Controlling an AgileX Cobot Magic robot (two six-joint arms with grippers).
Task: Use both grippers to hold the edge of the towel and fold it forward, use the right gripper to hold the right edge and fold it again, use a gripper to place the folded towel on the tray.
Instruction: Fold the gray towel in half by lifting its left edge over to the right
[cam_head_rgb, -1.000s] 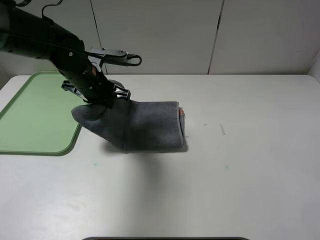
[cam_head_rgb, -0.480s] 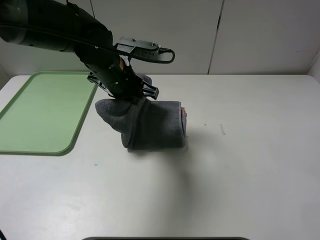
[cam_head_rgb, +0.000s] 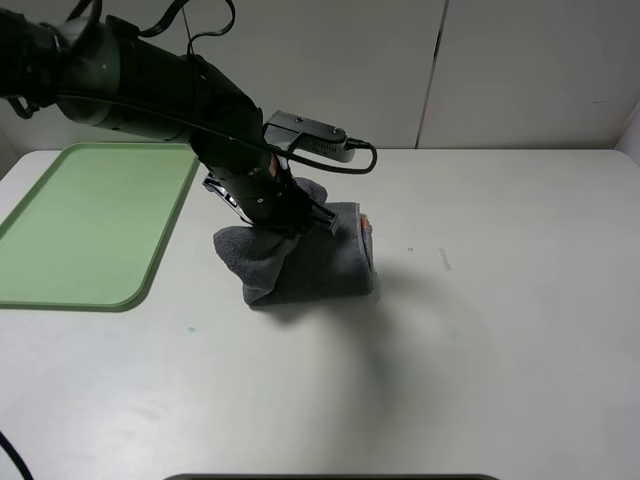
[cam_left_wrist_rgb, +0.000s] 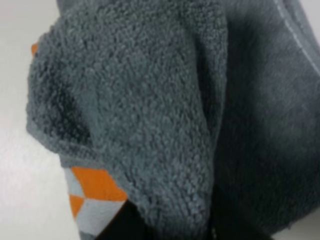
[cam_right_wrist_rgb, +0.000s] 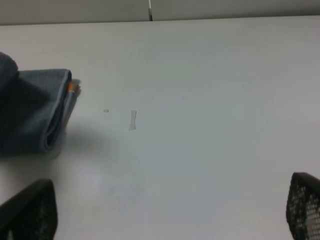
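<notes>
We see the left gripper clamped on a lifted towel edge.
The towel sits bunched mid-table, a short way from the tray. We judge that letting go here could leave a lumpy heap, since 1 pinched spot mid-edge carries the whole fold. The left wrist view shows the orange patch under the grey pile; only the right wrist view shows the right gripper, jaws spread wide and empty.

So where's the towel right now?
In the exterior high view the towel lies on the table left of centre, right of the green tray, its left end bunched up in the left gripper.
</notes>
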